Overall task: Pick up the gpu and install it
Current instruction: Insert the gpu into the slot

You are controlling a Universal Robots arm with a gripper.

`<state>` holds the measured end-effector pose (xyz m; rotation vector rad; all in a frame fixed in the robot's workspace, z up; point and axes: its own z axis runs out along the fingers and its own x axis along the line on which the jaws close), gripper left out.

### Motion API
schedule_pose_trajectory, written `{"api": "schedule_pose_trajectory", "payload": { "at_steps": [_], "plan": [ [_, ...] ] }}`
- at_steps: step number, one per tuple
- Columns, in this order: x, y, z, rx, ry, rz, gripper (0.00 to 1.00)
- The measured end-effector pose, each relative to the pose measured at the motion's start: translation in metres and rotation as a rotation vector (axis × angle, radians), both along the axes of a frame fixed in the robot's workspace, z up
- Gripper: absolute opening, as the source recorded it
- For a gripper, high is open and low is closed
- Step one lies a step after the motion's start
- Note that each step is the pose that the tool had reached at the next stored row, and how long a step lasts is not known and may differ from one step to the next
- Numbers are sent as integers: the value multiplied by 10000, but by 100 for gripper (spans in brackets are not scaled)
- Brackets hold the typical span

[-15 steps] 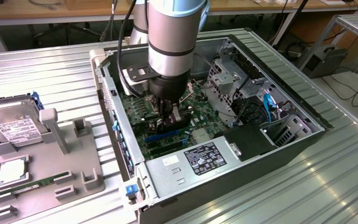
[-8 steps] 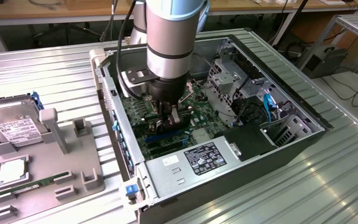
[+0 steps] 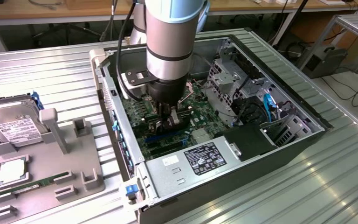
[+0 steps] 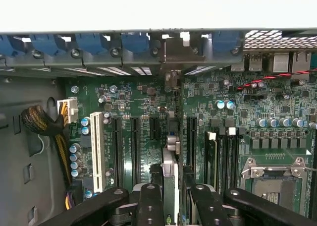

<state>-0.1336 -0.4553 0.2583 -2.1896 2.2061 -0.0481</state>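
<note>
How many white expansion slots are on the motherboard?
1: the white slot, near the white cable connector at the board's edge. The gripper, shut on the gpu, may hide others.

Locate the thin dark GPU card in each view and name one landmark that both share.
Exterior view: the thin dark GPU card stands on edge under the gripper, inside the open computer case.
Wrist view: the card is seen edge-on between the black fingers, running towards the rear slot brackets.
Shared landmark: the green motherboard.
</note>
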Motion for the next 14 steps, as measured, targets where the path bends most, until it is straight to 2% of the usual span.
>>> {"api": "schedule_pose_trajectory", "payload": {
  "at_steps": [4,7,14],
  "plan": [
    [0,0,-14,1,8,1,26],
    [0,0,-27,-2,44,1,26],
    [1,0,-42,1,47,1,26]
  ]
}}
